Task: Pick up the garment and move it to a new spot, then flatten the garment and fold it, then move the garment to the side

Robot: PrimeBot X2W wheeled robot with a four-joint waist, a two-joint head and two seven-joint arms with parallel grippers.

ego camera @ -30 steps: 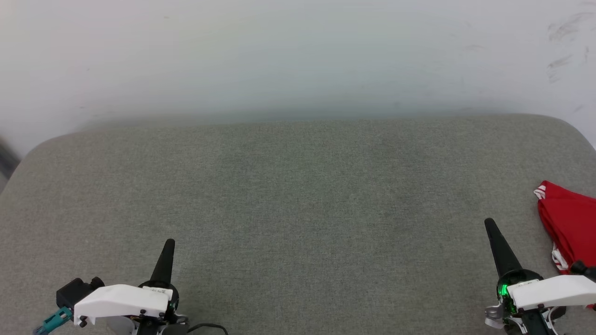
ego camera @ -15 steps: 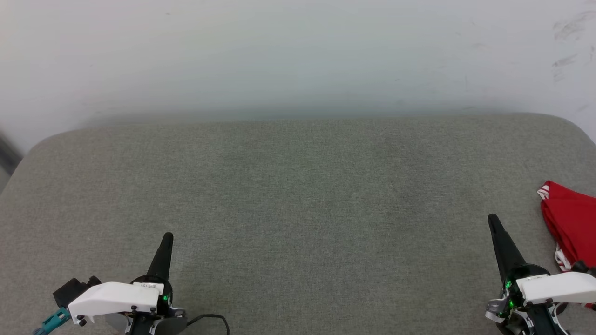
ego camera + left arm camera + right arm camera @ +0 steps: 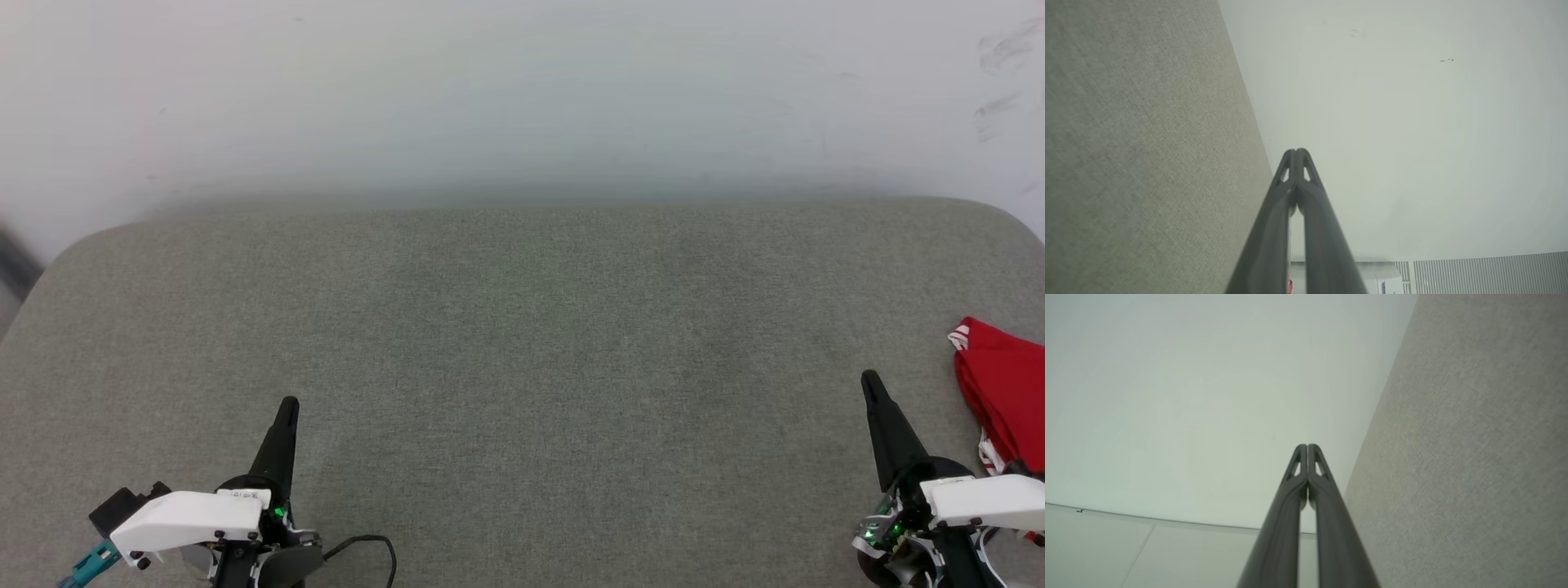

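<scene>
The garment (image 3: 1008, 384) is a red shirt. It lies in a heap on the big grey pad (image 3: 522, 367), far out at about 3 o'clock in the head view. The edge of the picture cuts it off, so part of it is hidden. A bit of white and red striped trim shows at its top corner, at about 11 o'clock on the heap. Some white cloth peeks out low down, at about 7 o'clock on it.

The right gripper (image 3: 872, 384) is near the shirt, at about 8 o'clock from it. Its two dark fingers are pressed together with nothing between them, and they point up toward 11 o'clock. The finger part does not touch the shirt. The white cover of the right arm (image 3: 984, 500) sits in front of the shirt's low end, and I cannot tell if they touch. A small green light (image 3: 878, 531) glows at the base of the gripper.

In the right wrist view, the right gripper (image 3: 1307, 448) has its tips tight together, with the pad beside it at 3 o'clock.

The left gripper (image 3: 287, 408) is far from the shirt, down at 7 o'clock in the head view. Its fingers are together too and hold nothing. A black cable (image 3: 377, 543) curls beside its base. In the left wrist view, the left gripper (image 3: 1297, 153) has its tips touching.

A pale wall (image 3: 522, 98) stands behind the pad at 12 o'clock.
</scene>
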